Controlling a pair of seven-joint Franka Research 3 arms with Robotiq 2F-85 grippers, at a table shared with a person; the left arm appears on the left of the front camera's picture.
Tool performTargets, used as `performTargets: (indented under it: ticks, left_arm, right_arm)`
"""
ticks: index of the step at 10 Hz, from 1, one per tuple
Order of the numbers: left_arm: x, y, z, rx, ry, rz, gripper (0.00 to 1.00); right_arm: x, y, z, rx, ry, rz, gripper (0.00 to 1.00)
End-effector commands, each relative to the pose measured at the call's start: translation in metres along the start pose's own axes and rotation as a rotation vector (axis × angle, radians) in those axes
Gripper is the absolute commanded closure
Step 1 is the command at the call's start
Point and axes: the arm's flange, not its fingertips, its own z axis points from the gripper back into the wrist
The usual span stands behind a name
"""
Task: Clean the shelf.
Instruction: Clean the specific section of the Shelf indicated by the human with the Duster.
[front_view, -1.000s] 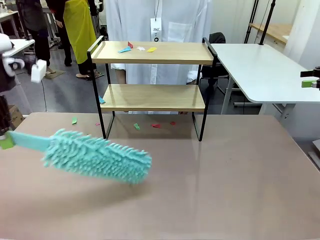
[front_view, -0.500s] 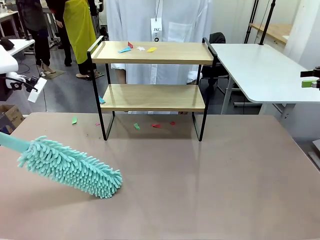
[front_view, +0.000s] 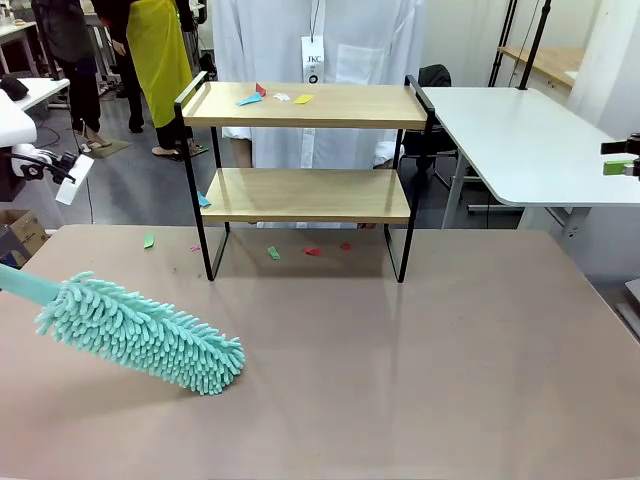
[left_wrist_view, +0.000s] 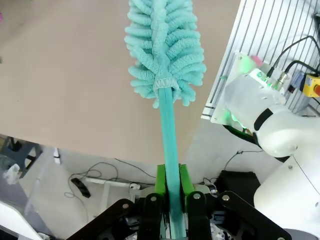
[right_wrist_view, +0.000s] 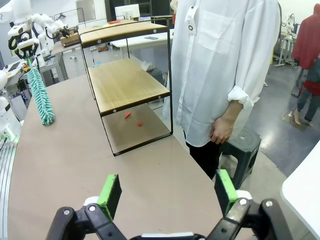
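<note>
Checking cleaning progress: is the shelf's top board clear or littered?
Littered: blue, red, white and yellow scraps lie near the left end of the shelf top board.

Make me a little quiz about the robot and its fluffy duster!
1. True or false: the left hand grips the duster by its handle.
2. The yellow scrap lies on which board of the shelf: A top, B bottom?
3. Fill in: the right hand is ____.
Key: 1 true; 2 A; 3 open.
</note>
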Motion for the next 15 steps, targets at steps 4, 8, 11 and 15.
performTargets:
  ticks: [4,8,11,15]
  left_arm:
    - [-0.0002,-0.0001,-0.0006,-0.002,0.002,0.001,0.87]
    - [-0.0002,-0.0001,-0.0006,-0.002,0.002,0.001,0.87]
    - [-0.0002,-0.0001,-0.0006,-0.002,0.002,0.001,0.87]
    - [-0.0002,-0.0001,-0.0006,-0.002,0.002,0.001,0.87]
  right_arm:
    - [0.0021,0.0001,-0.0008,-0.008,0.004,0.005,0.0]
    - [0.0021,0.0001,-0.0008,-0.008,0.004,0.005,0.0]
    - [0.0021,0.0001,-0.0008,-0.008,0.004,0.005,0.0]
    - [0.0021,0.0001,-0.0008,-0.008,0.004,0.005,0.0]
